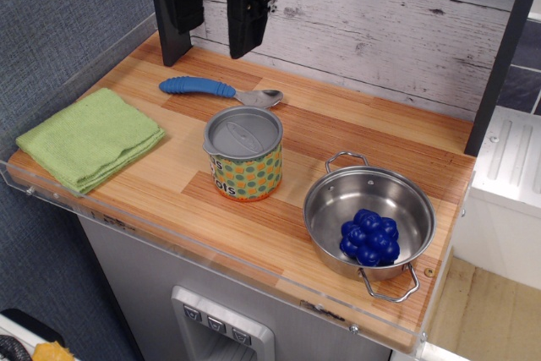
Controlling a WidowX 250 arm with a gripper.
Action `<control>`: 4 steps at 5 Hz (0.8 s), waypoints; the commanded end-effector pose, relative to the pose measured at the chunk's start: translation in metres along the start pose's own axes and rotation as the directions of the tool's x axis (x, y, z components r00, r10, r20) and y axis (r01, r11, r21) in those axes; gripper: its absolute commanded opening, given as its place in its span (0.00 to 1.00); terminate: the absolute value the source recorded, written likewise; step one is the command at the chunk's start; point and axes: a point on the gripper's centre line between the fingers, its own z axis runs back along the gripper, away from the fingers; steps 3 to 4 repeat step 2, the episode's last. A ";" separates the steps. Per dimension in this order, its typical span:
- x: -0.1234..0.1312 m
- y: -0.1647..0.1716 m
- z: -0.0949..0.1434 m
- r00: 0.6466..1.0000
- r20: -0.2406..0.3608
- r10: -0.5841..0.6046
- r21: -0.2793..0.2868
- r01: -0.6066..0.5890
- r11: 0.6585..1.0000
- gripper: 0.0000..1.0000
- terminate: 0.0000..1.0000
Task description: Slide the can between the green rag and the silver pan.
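the wooden bench (pixel 279 234) carries the can (pixel 243 153) upright, between the green rag (pixel 89 137) and the silver pan (pixel 369 221), touching neither. the hand (pixel 215 14) hangs open and empty, above and behind the can, nearer the rag side.

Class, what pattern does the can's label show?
The can has a yellow label with green and orange dots, seen in the only view.

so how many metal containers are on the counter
2: the can stands mid-counter, between the green rag at the left and the silver pan at the right front, which holds a blue berry cluster.
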 end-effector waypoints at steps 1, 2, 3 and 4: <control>0.021 -0.001 0.024 0.999 0.037 0.001 0.003 -0.001 1.000 1.00 0.00; 0.021 -0.001 0.024 0.999 0.037 0.001 0.003 -0.001 1.000 1.00 1.00; 0.021 -0.001 0.024 0.999 0.037 0.001 0.003 -0.001 1.000 1.00 1.00; 0.021 -0.001 0.024 0.999 0.037 0.001 0.003 -0.001 1.000 1.00 1.00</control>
